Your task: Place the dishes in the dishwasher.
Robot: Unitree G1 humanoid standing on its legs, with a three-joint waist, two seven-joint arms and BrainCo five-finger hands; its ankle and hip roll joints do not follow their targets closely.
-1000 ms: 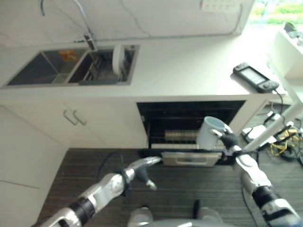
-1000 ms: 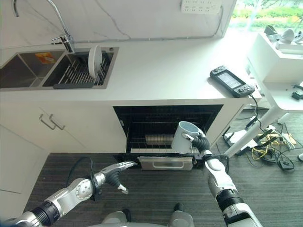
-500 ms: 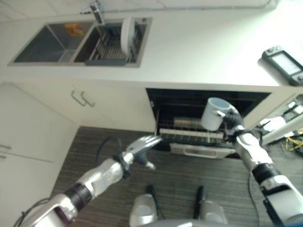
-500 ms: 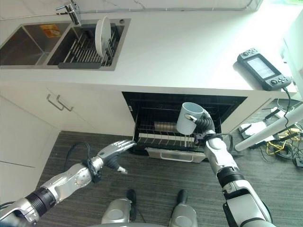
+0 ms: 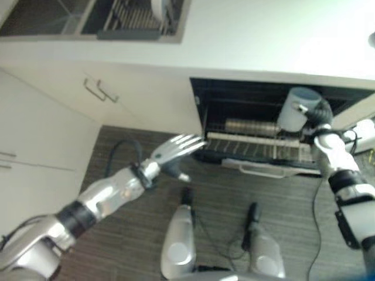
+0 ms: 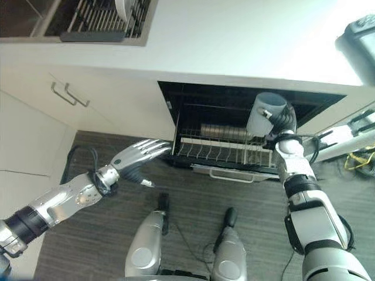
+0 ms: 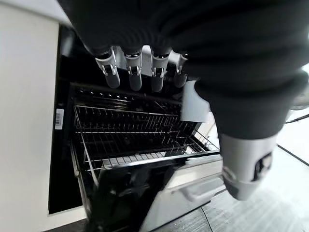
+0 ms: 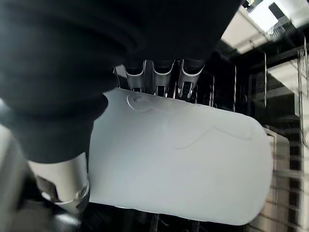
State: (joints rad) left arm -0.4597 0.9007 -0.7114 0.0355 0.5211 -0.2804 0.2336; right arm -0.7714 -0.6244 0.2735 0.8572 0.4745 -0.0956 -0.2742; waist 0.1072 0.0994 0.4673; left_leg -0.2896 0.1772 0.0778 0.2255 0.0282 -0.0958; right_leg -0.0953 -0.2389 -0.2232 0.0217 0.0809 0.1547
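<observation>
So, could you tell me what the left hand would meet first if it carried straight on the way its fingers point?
Most likely the pulled-out dishwasher rack. The left hand is open, fingers straight, aimed at the rack's near left corner, with only floor showing between them. Depth is hard to judge, so it might pass just in front.

— Where is my light coming from?

— You are getting it from the upper right. The countertop [image 5: 304,41] is glaring almost white there and dimming toward the sink [image 6: 105,40].

— And the dishwasher [image 6: 211,105]?

— Its cavity is sitting in deep shadow under the counter. You are seeing mostly the pale front rail of the rack [image 6: 225,153] catching the light.

— The wrist views?

— In the right one the mug [image 8: 178,164] is glowing washed-out white, while the cover of the right hand [image 8: 63,63] is reading as a near-black mass. In the left one the left hand [image 7: 203,43] is looming just as dark, with the rack wires glinting beyond it.
</observation>
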